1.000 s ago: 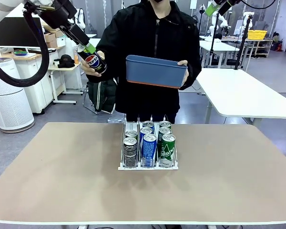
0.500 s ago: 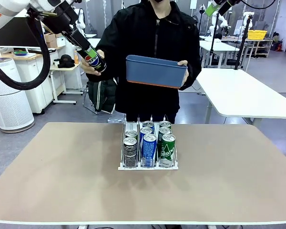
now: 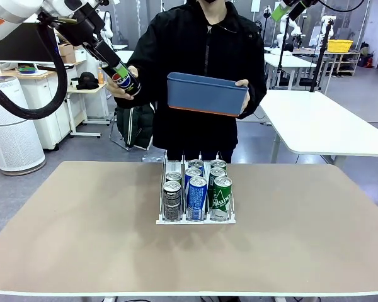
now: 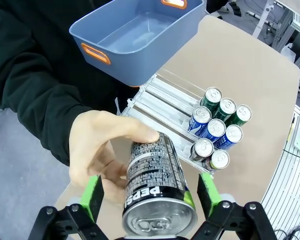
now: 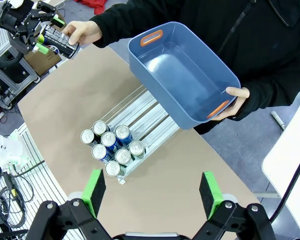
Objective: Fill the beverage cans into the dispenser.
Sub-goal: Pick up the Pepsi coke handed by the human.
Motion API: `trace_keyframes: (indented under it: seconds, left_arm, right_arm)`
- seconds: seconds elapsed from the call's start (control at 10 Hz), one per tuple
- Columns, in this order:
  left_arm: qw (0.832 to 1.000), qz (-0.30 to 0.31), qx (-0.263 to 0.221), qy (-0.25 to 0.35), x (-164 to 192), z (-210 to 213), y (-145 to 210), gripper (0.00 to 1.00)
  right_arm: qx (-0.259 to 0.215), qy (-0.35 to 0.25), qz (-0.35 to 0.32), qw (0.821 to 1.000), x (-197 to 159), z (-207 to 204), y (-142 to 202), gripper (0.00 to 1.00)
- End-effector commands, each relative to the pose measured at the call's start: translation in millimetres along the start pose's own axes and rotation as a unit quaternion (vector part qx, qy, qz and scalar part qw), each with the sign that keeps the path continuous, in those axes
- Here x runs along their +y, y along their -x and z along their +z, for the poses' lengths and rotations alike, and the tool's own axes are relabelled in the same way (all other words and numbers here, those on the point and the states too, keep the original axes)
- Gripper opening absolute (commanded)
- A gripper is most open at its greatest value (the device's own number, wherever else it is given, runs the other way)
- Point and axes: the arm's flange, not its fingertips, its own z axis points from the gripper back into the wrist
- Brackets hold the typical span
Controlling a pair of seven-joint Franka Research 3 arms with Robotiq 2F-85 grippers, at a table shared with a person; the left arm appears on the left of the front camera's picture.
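- Dispenser: a small clear-and-white rack with three narrow lanes, standing at the centre of the front view.
- Cans in it: two dark grey cans in the picture-left lane, three blue cans with white lettering in the middle lane and three green cans in the right lane, all upright with silver tops, crowded at the near end.
- Black can with a round red-white-blue logo: upper left, tilted, well above the rack.

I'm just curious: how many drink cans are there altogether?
9. Eight slim metal cans stand in the clear three-lane rack; one black can is in the person's hand. None looks hidden.
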Motion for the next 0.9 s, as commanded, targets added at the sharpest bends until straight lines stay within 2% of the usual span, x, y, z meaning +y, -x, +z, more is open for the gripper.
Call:
trace_keyframes:
  seconds: [0.0,0.4,0.5,0.6,0.7,0.8]
  left_arm:
    - [1.0,0.002,0.001,0.003,1.6,0.8,2.5,1.0]
    - [1.0,-0.001,0.0,0.0,-0.9,-0.3,-0.7,1.0]
    - [1.0,-0.003,0.002,0.0,-2.0,-0.9,-1.5,0.41]
    - [1.0,-0.004,0.001,-0.003,-1.8,-0.6,-1.4,0.41]
    - [1.0,-0.003,0.001,-0.003,-0.5,0.5,0.2,0.0]
    - [1.0,0.0,0.002,-0.004,-0.7,0.8,0.7,0.0]
  right_arm:
    - [0.002,-0.001,-0.001,1.0,0.7,-0.2,2.1,1.0]
    - [0.002,-0.001,-0.001,1.0,0.7,-0.2,2.1,1.0]
    - [0.002,-0.001,-0.001,1.0,0.7,-0.2,2.1,1.0]
    - [0.002,-0.001,-0.001,1.0,0.7,-0.2,2.1,1.0]
    - [0.002,-0.001,-0.001,1.0,0.7,-0.2,2.1,1.0]
    - [0.002,-0.001,-0.001,1.0,0.7,-0.2,2.1,1.0]
